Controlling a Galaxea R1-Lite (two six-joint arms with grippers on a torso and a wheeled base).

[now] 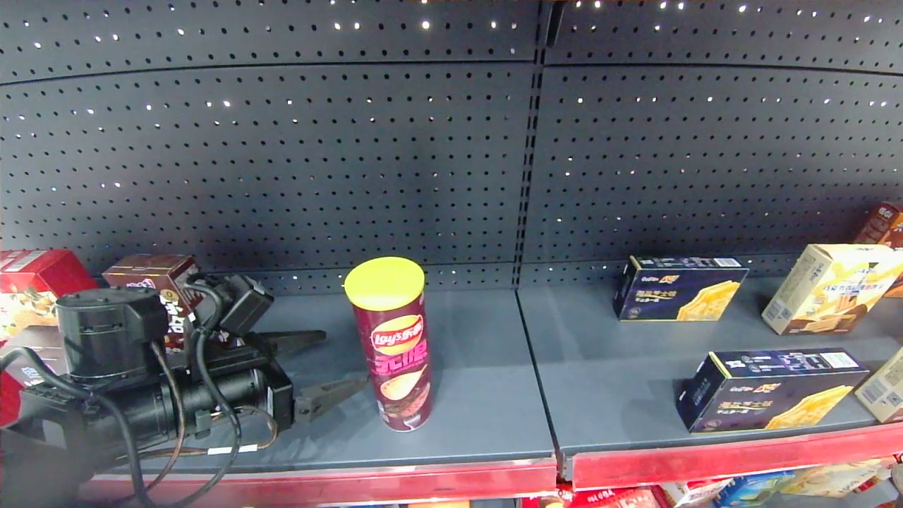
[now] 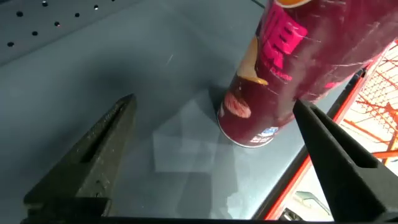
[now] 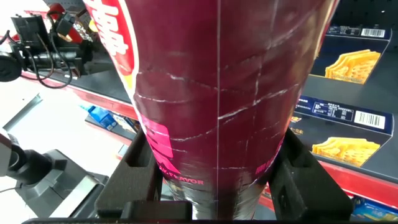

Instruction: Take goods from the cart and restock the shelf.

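A maroon chip can (image 1: 392, 342) with a yellow lid stands upright on the grey shelf (image 1: 480, 395), near its front edge. My left gripper (image 1: 344, 361) lies low on the shelf just left of the can, open, with its fingertips short of the can and nothing between them. The left wrist view has the can's base (image 2: 249, 121) just beyond the spread fingers (image 2: 93, 155). My right gripper (image 3: 217, 168) is shut on a second maroon chip can (image 3: 217, 81), held out in front of the shelf.
A red box (image 1: 28, 282) and a brown box (image 1: 152, 271) stand behind my left arm. Two dark blue cracker boxes (image 1: 681, 286) (image 1: 769, 388) and a yellow box (image 1: 829, 286) lie on the right shelf section. A red strip (image 1: 705, 458) edges the shelf front.
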